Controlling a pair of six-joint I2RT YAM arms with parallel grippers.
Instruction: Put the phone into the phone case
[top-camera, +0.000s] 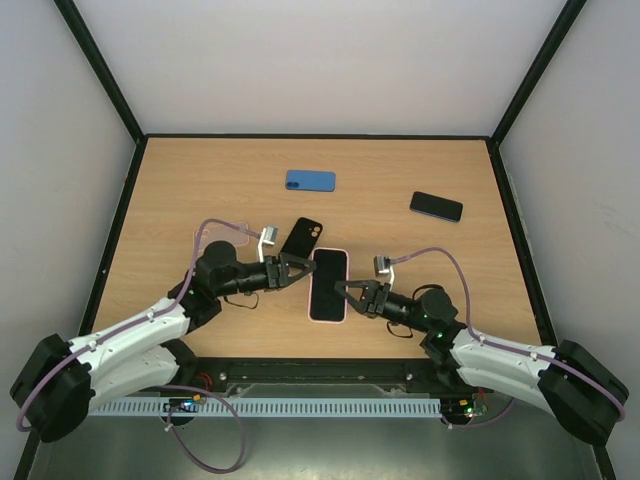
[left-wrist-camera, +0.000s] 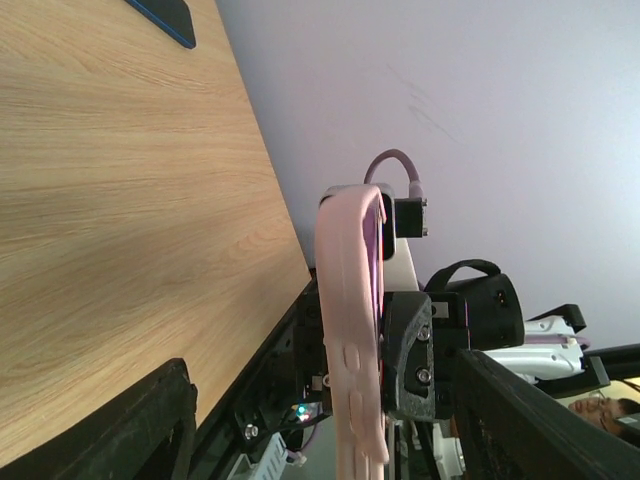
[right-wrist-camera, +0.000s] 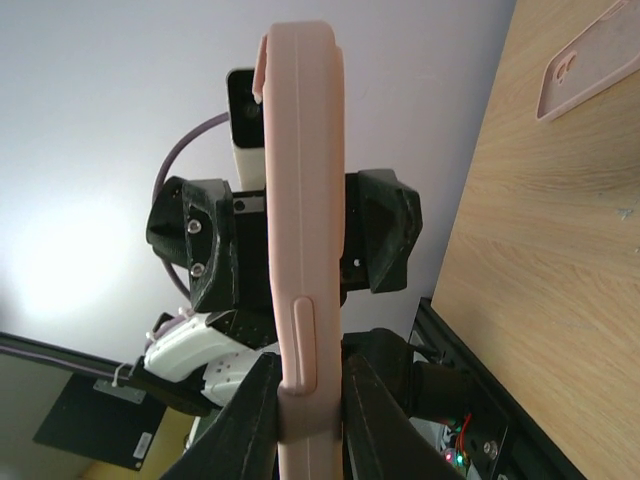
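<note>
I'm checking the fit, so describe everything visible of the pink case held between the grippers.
The pink case looks like matte soft silicone, with rounded corners and a raised side button. A dark-screened phone sits in it, screen up. It is held roughly level, clear of the table. The right gripper pinches its right edge; the left gripper stands open around its left edge, not clamping.

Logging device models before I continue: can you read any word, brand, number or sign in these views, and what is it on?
No text is readable in any view.
Pink soft phone case and the dark-screened phone in it: no marking shows.
Blue rectangular case and black flat phone: no lettering visible.
Pale patch on the dark panel in the right wrist view: too small to read.
</note>
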